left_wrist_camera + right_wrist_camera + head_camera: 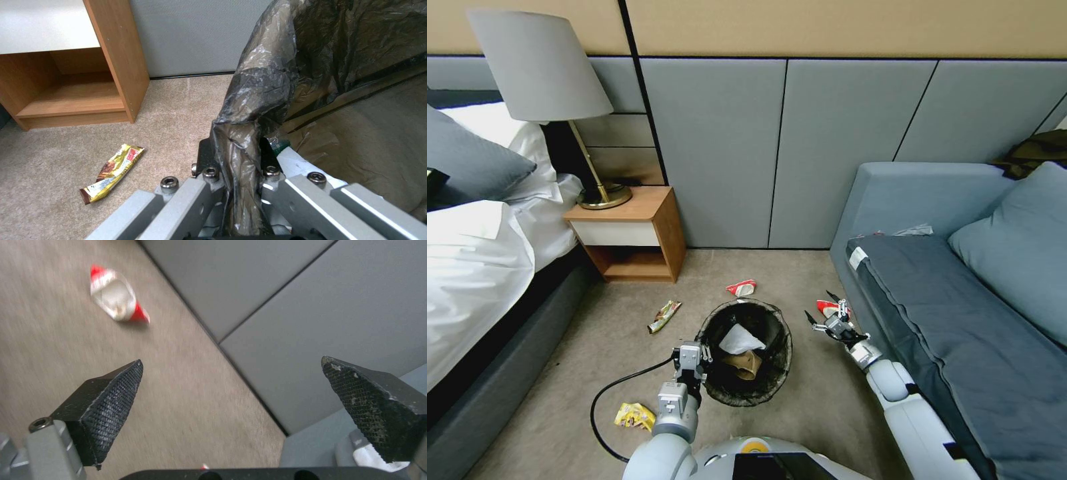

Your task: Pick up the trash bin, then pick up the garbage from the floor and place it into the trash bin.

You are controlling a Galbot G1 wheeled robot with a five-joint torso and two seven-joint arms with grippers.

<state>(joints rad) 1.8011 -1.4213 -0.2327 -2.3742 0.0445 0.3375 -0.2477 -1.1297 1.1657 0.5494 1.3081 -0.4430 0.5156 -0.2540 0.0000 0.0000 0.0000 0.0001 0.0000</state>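
Beige carpet between a bed and a grey sofa [954,293] holds the trash bin [747,353], its bag-lined rim pinched by the left gripper [694,363] clamped on the near-left edge. The right gripper [830,320] hovers with jaws spread wide and empty, just right of the bin by the sofa base. A red-and-white wrapper [828,307] lies just beyond its fingertips, nearer this arm; another wrapper [742,288] sits ahead-left, past the bin.
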